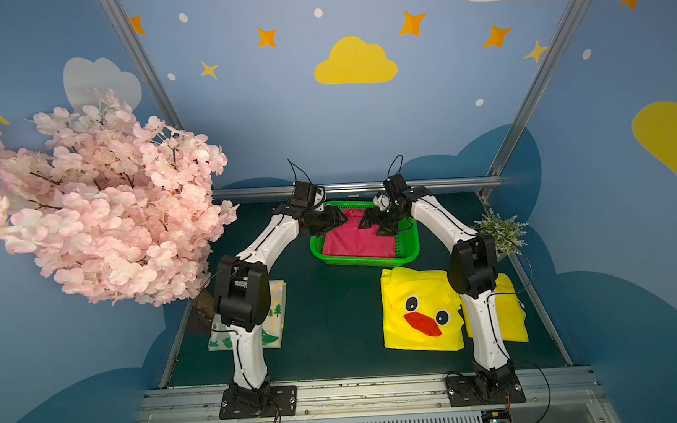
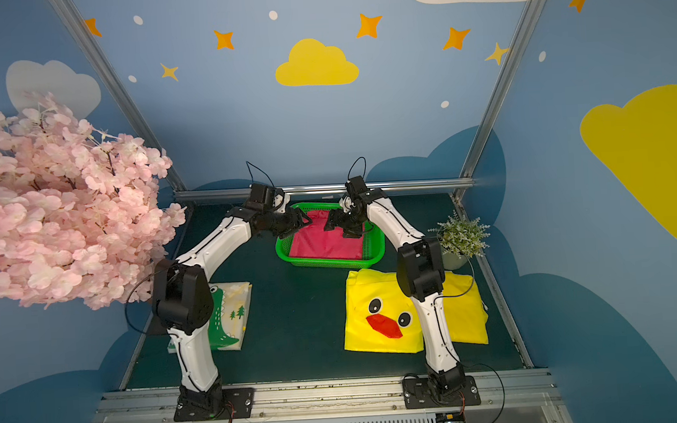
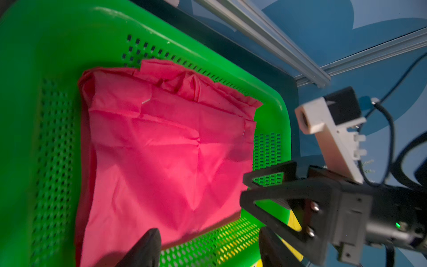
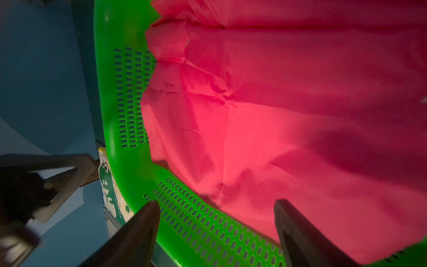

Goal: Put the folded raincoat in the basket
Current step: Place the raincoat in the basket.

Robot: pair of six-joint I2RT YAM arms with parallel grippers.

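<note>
Plainly, the folded raincoat point(image 1: 358, 239) lies flat inside the basket point(image 1: 365, 263), its pink cloth covering most of the mesh floor and leaving a strip of green bare along the walls. The left gripper point(image 1: 339, 220) and right gripper point(image 1: 374, 226) both hover over the far half of the basket with jaws spread and nothing between them. In each wrist view we see the fingers point(image 3: 147, 245) standing apart above the cloth, not pinching it. We judge the raincoat light, thin, limp and rather slick, so it would sag and unfold if lifted by one corner. A thick folded edge, taken at two points, would be the surer hold. Its far hem seems to ride a little up the basket's far wall, though shadow there makes this hard to confirm. Room is tight beyond the basket, where the frame rail point(image 1: 359, 187) runs close behind the rim. On the near side, the dark table point(image 1: 334, 320) lies open between a yellow duck raincoat point(image 1: 421, 311) and a crocodile-print one point(image 2: 231, 313), so pulling back that way looks safest.
</note>
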